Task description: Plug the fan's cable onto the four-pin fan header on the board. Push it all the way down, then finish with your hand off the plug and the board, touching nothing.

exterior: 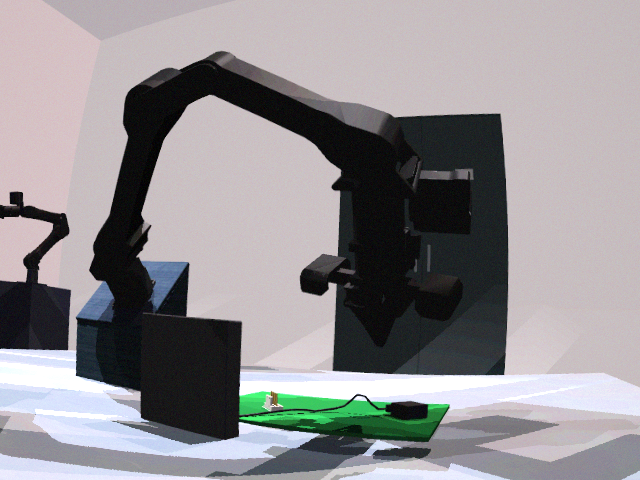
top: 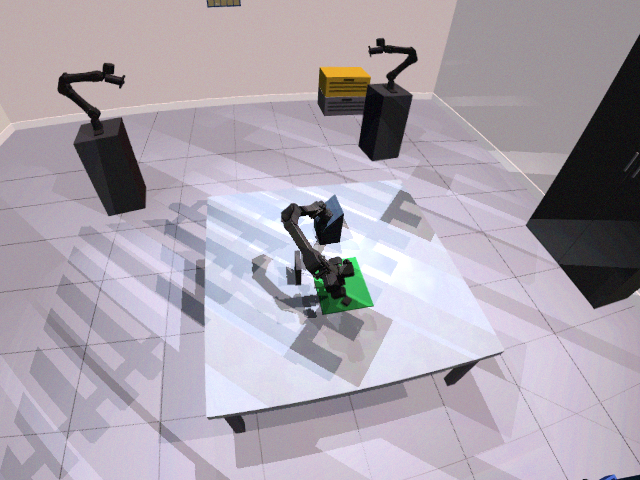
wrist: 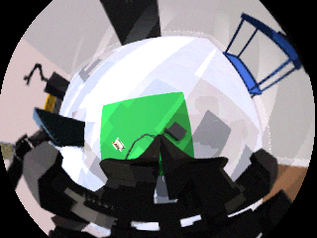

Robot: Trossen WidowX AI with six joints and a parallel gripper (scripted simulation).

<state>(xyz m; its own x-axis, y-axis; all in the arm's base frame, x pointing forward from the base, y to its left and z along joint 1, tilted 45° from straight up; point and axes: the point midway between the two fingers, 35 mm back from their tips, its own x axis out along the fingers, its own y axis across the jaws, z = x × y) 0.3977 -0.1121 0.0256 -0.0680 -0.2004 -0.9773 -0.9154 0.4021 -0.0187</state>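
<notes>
The black plug [top: 346, 300] [exterior: 408, 410] [wrist: 176, 131] lies loose on the green board [top: 361, 291] [exterior: 433, 423] [wrist: 149, 111], near the edge away from the fan. The white four-pin header [exterior: 273, 406] [wrist: 118, 145] stands near the board's other side, with its pins bare and the plug well apart from it. The thin black cable [exterior: 360, 395] arches up from the plug and runs across the board toward the dark upright fan [top: 297, 267] [exterior: 183, 374]. My gripper [exterior: 381, 343] [wrist: 158, 137] is shut and empty, pointing down above the board, clear of the plug and header.
The arm's base stands on a dark blue wedge-topped block [top: 329, 232] [exterior: 111, 351] [wrist: 61, 128] behind the board. The fan stands upright beside the board. The white table [top: 248, 382] carries them all. Two other arms on pedestals, a cabinet and a blue chair [wrist: 240, 69] are away from the table.
</notes>
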